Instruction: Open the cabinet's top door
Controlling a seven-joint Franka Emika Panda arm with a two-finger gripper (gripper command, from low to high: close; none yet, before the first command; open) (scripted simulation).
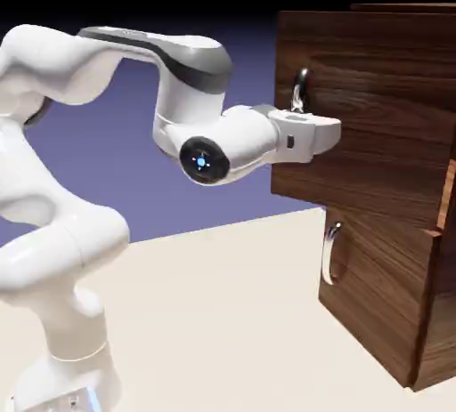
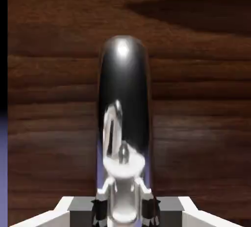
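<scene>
top door (image 1: 361,108) | ajar | claw (image 2: 125,212) shut on handle (image 2: 123,93) | lower panel (image 1: 378,290) below

- The arm, cabinet (image 1: 374,117) and pale floor are seen in the exterior view from beside the robot, at a moderate remove.
- In the hand view, the upper door (image 2: 196,84) is faced at close range, along the gripper (image 2: 125,209).
- The upper handle (image 1: 300,90) is shared by both views.
</scene>
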